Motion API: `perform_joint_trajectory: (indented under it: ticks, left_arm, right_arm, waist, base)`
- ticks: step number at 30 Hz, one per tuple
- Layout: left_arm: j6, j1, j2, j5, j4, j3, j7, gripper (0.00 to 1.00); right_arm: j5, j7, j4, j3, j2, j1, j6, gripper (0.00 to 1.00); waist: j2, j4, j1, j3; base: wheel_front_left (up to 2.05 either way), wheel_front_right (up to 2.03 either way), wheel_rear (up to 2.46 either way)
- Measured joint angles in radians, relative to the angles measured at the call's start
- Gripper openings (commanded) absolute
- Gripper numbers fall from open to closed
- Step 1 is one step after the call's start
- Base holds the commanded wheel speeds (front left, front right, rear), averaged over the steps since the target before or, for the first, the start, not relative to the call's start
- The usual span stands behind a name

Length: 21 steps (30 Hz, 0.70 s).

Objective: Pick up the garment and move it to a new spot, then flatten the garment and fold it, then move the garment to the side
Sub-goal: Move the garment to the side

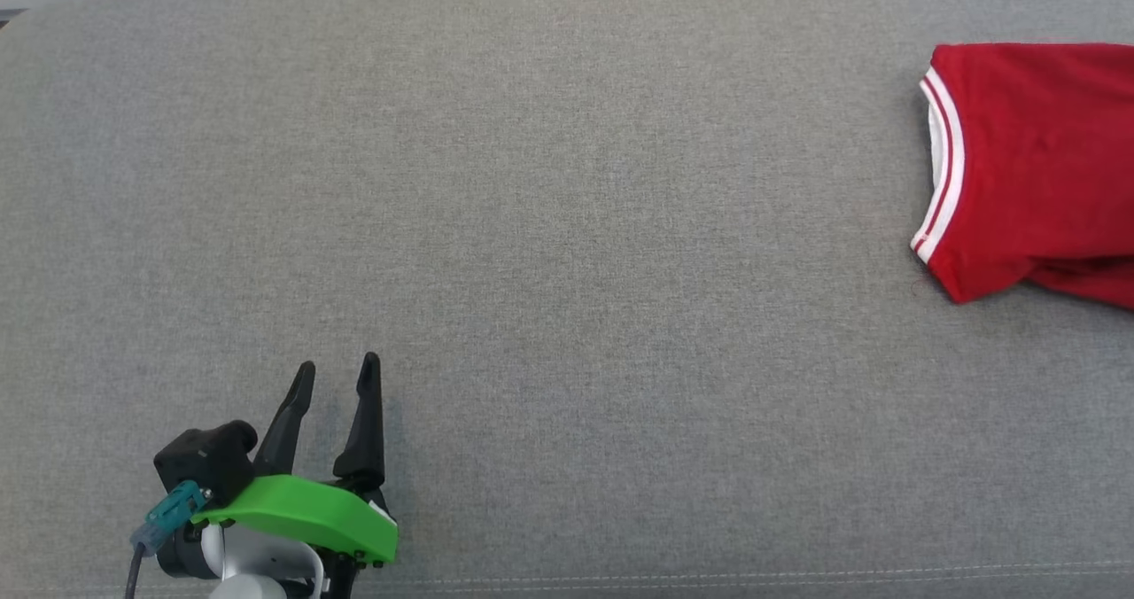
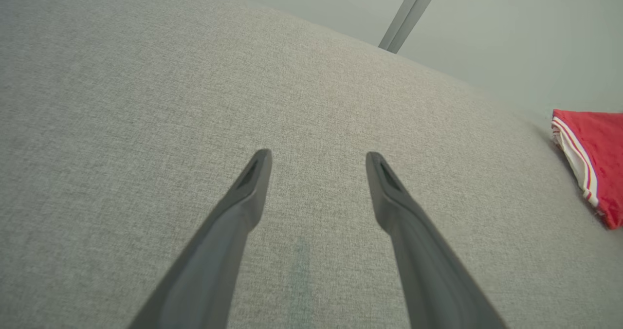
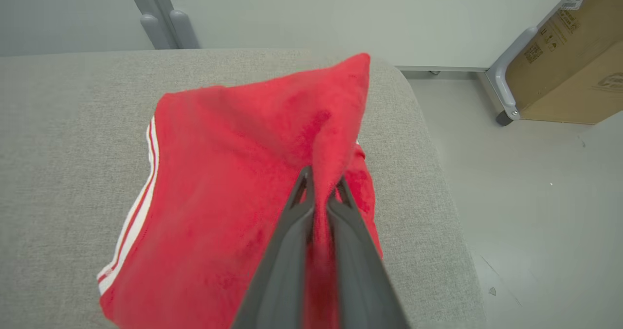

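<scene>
Red shirt [image 3: 219,173] lies at the right end of the grey cushion [image 1: 532,227]. My right claw [image 3: 323,177] pinches it tight. My left claw [image 1: 337,364] is spread wide above the cushion.

Bright, even, diffuse light. Head view sharp; faint soft shadow on grey padded surface [image 1: 567,227] at 3 o'clock of left end effector [image 1: 337,362], thin dark one along garment [image 1: 1036,165] hem at 9 o'clock. Wrist views bow twd edges (wide-angle). Right wrist view: garment smeared, weave lost; right end effector [image 3: 322,183] soft-focus at 6 o'clock.
</scene>
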Motion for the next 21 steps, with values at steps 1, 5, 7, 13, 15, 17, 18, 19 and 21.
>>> perform_joint_trajectory:
  ticks: [1,5,7,13,15,17,18,19,21]
  left_arm:
    - [0.000,-0.003,0.002,0.004,-0.001,-0.001,0.003,1.00]
    - [0.000,-0.017,0.011,0.016,-0.008,-0.005,0.017,1.00]
    - [0.000,-0.017,0.017,0.021,-0.010,-0.004,0.026,1.00]
    - [0.000,-0.019,0.030,0.035,-0.033,-0.003,0.042,1.00]
    - [0.000,-0.025,0.030,0.036,-0.036,-0.003,0.045,1.00]
    - [0.000,-0.034,0.030,0.040,-0.038,-0.003,0.046,1.00]
    - [0.000,-0.039,0.031,0.041,-0.040,-0.003,0.050,1.00]
    - [0.000,-0.043,0.031,0.041,-0.039,-0.004,0.053,1.00]
    - [0.000,-0.048,0.031,0.042,-0.039,-0.003,0.053,1.00]
  right_arm:
    - [-0.007,-0.007,0.012,0.000,-0.002,0.007,-0.008,0.00]
    - [-0.029,-0.045,0.064,-0.004,-0.011,0.033,-0.053,0.00]
    - [-0.052,-0.063,0.073,-0.003,-0.014,0.034,-0.068,0.00]
    - [-0.100,-0.115,0.096,0.002,-0.016,0.028,-0.096,0.02]
    - [-0.134,-0.137,0.114,0.006,-0.016,0.019,-0.117,0.40]
    - [-0.159,-0.146,0.142,0.009,-0.016,0.012,-0.130,1.00]
    - [-0.172,-0.149,0.155,0.013,-0.016,0.011,-0.131,1.00]
    - [-0.187,-0.162,0.167,0.017,-0.016,0.011,-0.136,1.00]
    - [-0.196,-0.174,0.184,0.020,-0.009,0.011,-0.137,1.00]
  waist:
    - [0.0000,0.001,0.0000,0.006]
    - [0.0000,0.011,0.0000,0.034]
    - [0.0000,0.016,0.0000,0.046]
    - [0.0000,0.029,0.0000,0.082]
    - [0.0000,0.033,0.0000,0.094]
    - [0.0000,0.035,0.0000,0.105]
    - [0.0000,0.036,0.0000,0.110]
    - [0.0000,0.037,0.0000,0.114]
    - [0.0000,0.038,0.0000,0.118]
  base:
    - [0.00,0.00,0.00]
    - [0.00,0.00,0.00]
    - [0.00,0.00,0.00]
    - [0.00,0.00,0.00]
    - [0.00,0.00,0.00]
    - [0.00,0.00,0.00]
    - [0.00,0.00,0.00]
    - [0.00,0.00,0.00]
    - [0.00,0.00,0.00]
